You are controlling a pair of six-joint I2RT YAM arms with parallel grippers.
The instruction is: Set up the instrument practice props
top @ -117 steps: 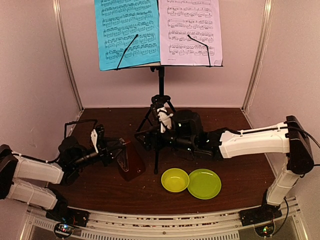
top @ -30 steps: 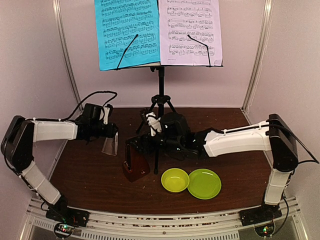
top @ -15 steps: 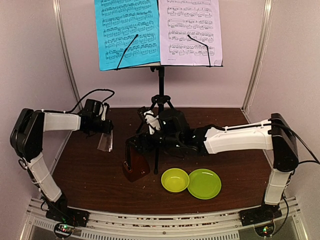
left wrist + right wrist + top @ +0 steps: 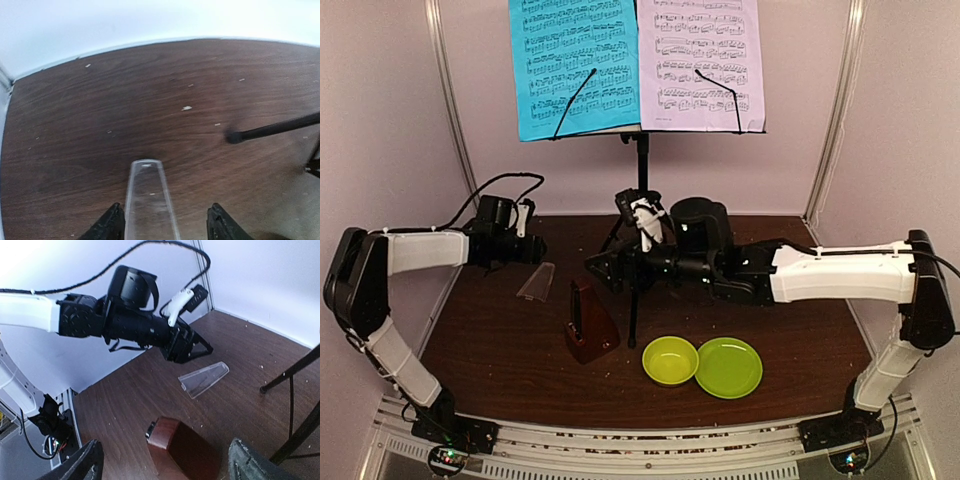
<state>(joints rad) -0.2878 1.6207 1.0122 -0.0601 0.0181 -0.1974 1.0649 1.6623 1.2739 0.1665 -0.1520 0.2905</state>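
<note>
The black music stand point(image 4: 642, 165) stands at the back centre with the blue sheet point(image 4: 575, 65) and the lilac-white sheet point(image 4: 700, 60) on its desk. The brown metronome point(image 4: 590, 325) stands uncovered by the stand's front leg; it also shows in the right wrist view point(image 4: 187, 447). Its clear cover point(image 4: 537, 283) lies flat on the table to the left, also in the left wrist view point(image 4: 149, 200) and the right wrist view point(image 4: 204, 379). My left gripper point(image 4: 536, 250) is open just behind the cover, which reaches between the fingertips without touching them. My right gripper point(image 4: 600, 268) is open and empty above the metronome.
A yellow-green bowl point(image 4: 670, 360) and a green plate point(image 4: 728, 367) sit side by side at the front right. A stand leg point(image 4: 275, 129) lies just right of the cover. White walls close in the back and both sides.
My left gripper has let go of the clear cover, which now lies on the table, and drawn back to the left. My right gripper has lifted away from the metronome.
</note>
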